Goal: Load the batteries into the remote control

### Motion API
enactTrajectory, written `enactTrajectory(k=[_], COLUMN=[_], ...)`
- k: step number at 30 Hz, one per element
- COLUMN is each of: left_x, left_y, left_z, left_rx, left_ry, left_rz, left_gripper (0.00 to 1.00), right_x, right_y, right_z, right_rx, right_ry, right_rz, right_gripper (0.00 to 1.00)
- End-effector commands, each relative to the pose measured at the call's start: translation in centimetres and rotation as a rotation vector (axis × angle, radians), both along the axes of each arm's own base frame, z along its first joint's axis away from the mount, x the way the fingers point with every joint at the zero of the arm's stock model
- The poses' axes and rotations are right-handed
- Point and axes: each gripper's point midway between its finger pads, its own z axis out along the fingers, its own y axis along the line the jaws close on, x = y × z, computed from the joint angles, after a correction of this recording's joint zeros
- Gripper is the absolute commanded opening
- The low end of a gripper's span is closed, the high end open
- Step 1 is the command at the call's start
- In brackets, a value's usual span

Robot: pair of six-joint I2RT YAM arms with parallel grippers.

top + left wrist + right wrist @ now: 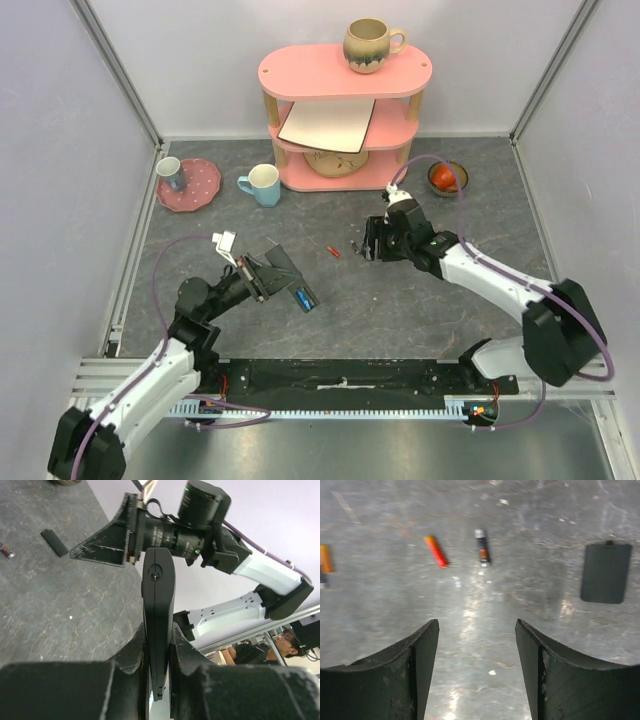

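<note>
My left gripper (272, 272) (159, 632) is shut on the slim black remote control (298, 292) (159, 595) and holds it edge-on above the table; a blue patch shows at the remote's far end in the top view. My right gripper (368, 243) (477, 625) is open and empty, low over the table. Ahead of its fingers lie a red battery (436, 551) (334, 251), a dark battery with an orange band (482, 548) and an orange battery (325, 559) at the left edge. The right gripper's fingers (102, 545) also show in the left wrist view, beyond the remote.
A small black squarish flat piece (606, 572) (54, 542) lies on the table near the right gripper. At the back stand a pink shelf (345, 75) with a mug (370, 45), a blue mug (262, 184), a pink plate (200, 190) and a bowl (447, 178).
</note>
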Motion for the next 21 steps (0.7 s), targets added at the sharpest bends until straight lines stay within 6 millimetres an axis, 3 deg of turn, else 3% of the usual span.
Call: enactTrajectory(k=[1, 2, 4, 5, 11, 15, 21], left_x=[-0.9, -1.1, -1.5, -1.6, -2.0, -2.3, -2.5], left_y=[1.1, 1.2, 1.6, 1.7, 1.9, 1.8, 1.6], left_z=[-3.2, -3.6, -3.1, -3.5, -3.3, -3.2, -3.0], left_rx=[0.089, 0.089, 0.073, 0.081, 0.085, 0.088, 0.089], left_ry=[0.041, 0.045, 0.022, 0.037, 0.022, 0.018, -0.003], left_rz=[0.038, 0.041, 0.052, 0.058, 0.053, 0.038, 0.023], left_gripper=[0.02, 0.02, 0.02, 0.02, 0.02, 0.02, 0.02], right_x=[2.7, 3.0, 4.3, 4.7, 8.4, 9.3, 9.2], right_y=[-1.8, -1.7, -1.2, -1.0, 1.1, 1.4, 2.3], right_z=[-1.8, -3.3, -3.3, -4.5, -5.1, -6.1, -7.6], right_rx=[-0.187, -0.219, -0.242, -0.264, -0.285, -0.316, -0.313], right_ry=[-0.064, -0.033, -0.047, -0.023, -0.034, -0.03, 0.004], right_rz=[-0.027, -0.019, -0.014, -0.01, -0.004, 0.002, 0.045], right_gripper=[0.7, 0.69, 0.67, 0.66, 0.58, 0.57, 0.56])
